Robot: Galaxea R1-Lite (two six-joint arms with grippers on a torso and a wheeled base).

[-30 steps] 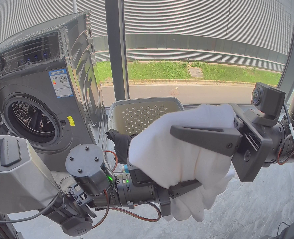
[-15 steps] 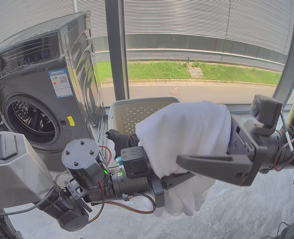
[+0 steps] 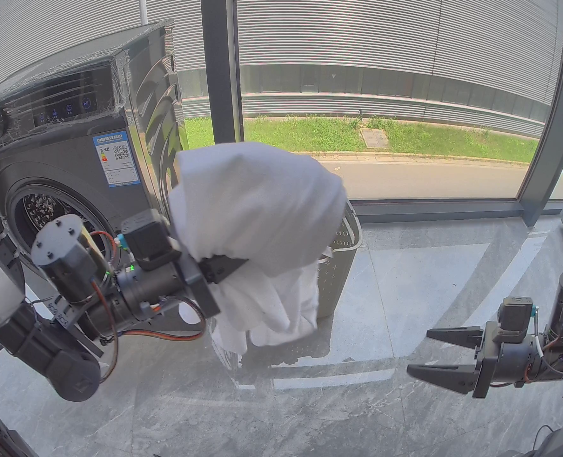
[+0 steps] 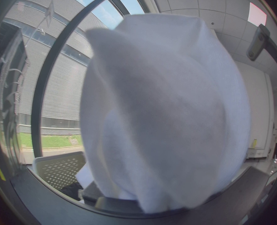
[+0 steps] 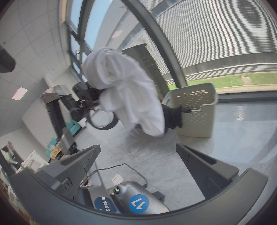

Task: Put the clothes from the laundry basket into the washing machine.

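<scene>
Left gripper (image 3: 229,265) is up at chest height with a white garment (image 3: 256,204) thrown over it like a tent, the bulk ballooned above and a loose tail hanging well below; it is clamped on the cloth. Right gripper (image 3: 419,352) sits low and well apart from the load, spread wide and holding nothing. From the left gripper, the washing machine (image 3: 72,153) stands off to the robot's left, its drum opening (image 3: 53,214) back past the wrist and partly behind the forearm, so the garment is not yet in front of the hole. The laundry basket (image 3: 338,268) stands just beyond and below the gripper, behind the dangling tail, with a black garment (image 5: 172,116) slung over its rim. My worry is the tail: hanging that low, it could drag on the basket rim or snag the lip of the drum on the way in, leaving half the garment outside. Cloth also blankets the left wrist view, so aiming at the drum would lean on the head view. What else lies inside the basket is hidden, and the drum's inside is too dark to read
</scene>
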